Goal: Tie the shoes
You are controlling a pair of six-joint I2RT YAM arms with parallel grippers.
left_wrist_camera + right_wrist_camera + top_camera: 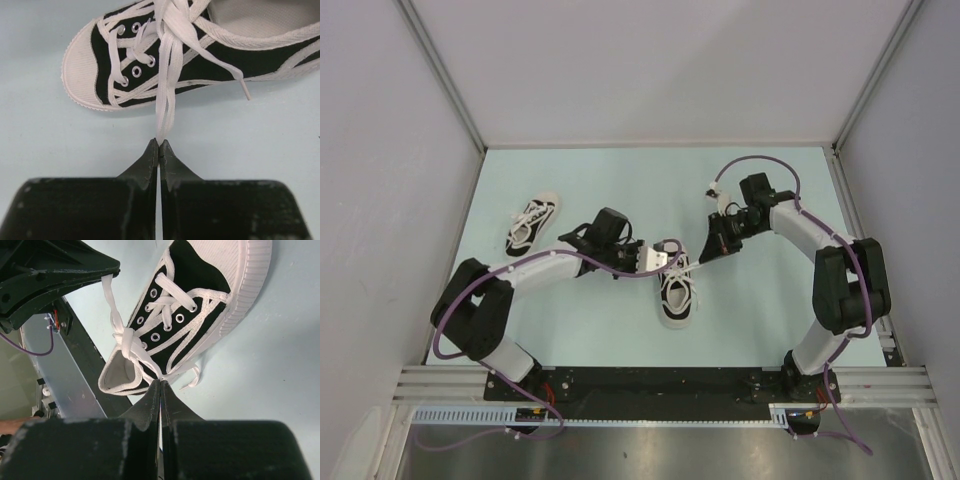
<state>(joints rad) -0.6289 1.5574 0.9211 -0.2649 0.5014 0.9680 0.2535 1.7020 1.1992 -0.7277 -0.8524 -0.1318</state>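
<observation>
Left wrist: shoe (210, 67) just beyond left claw (158, 145) (lace (165, 100) between tips)

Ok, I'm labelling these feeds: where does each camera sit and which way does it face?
Top external: above and behind the bases, looking down; both arms, the middle shoe and the other shoe show.
Left wrist: looks along the shut left gripper at the middle shoe, lace pinched.
Right wrist: looks along the shut right gripper at that shoe; left gripper shows too.
All three share the middle shoe.
</observation>
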